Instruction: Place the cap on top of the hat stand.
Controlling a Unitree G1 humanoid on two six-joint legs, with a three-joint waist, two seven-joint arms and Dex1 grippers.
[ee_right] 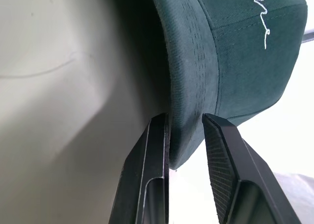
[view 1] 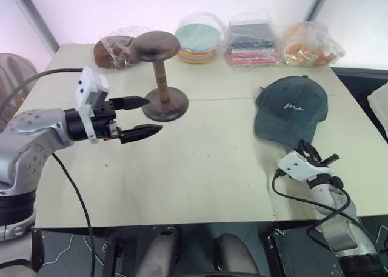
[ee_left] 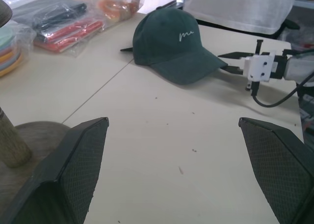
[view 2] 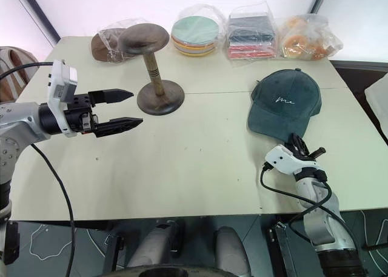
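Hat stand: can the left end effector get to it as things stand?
Probably yes. The left end effector hangs open right beside the hat stand, with only bare table between them. The cap lies far off.

Bright, even daylight floods in from the white wall behind the pale beige desk [view 1: 200, 168], blowing that backdrop out to near white with a faint pink tint. Shadows are soft and short. In the right wrist view, the black ridged fingers [ee_right: 152, 175] look slightly soft and the desk beneath them lies in dim shade.
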